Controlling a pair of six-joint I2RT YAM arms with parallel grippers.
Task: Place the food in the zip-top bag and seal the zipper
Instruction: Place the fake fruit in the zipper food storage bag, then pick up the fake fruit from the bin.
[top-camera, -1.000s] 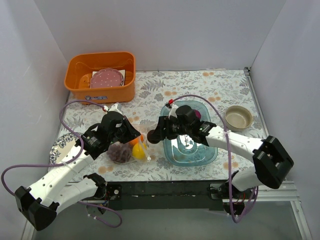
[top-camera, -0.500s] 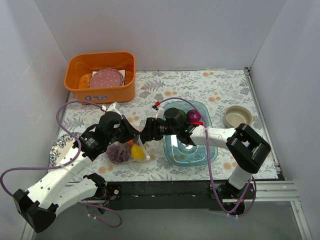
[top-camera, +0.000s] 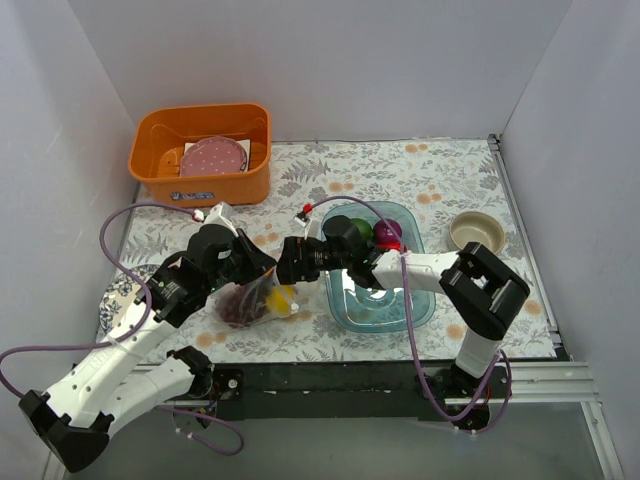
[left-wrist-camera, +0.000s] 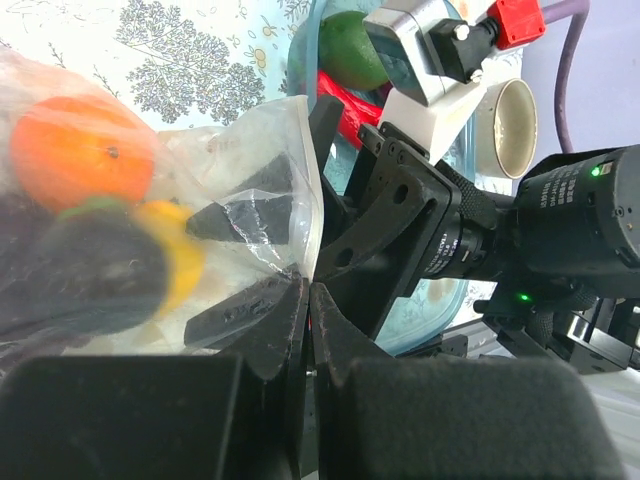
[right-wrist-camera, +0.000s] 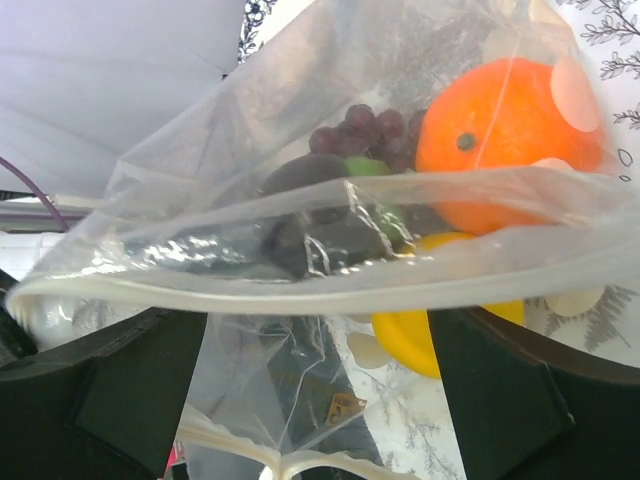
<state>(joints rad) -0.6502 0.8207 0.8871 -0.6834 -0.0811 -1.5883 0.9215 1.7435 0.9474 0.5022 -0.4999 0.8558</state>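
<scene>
The clear zip-top bag (top-camera: 258, 300) lies on the mat between my two arms. My left gripper (left-wrist-camera: 308, 292) is shut on the bag's mouth edge. Through the plastic I see an orange (right-wrist-camera: 505, 135), dark red grapes (right-wrist-camera: 365, 128), a yellow lemon (right-wrist-camera: 440, 335) and a dark piece (right-wrist-camera: 310, 225). The zipper (right-wrist-camera: 350, 288) runs as a pale strip across the right wrist view. My right gripper (right-wrist-camera: 310, 400) stands open at the bag's mouth, both fingers inside it. A green fruit (left-wrist-camera: 350, 45) and a red chili (left-wrist-camera: 345, 105) lie in the blue tray (top-camera: 425, 310).
An orange bin (top-camera: 150, 165) holding a pink dotted plate (top-camera: 212, 157) stands at the back left. A beige bowl (top-camera: 476, 235) sits at the right. A patterned plate (top-camera: 112, 300) lies under the left arm. White walls close in three sides.
My right gripper has moved left from the tray's edge to the bag's mouth, and its jaws have spread wider. The left gripper has kept its hold on the bag.
</scene>
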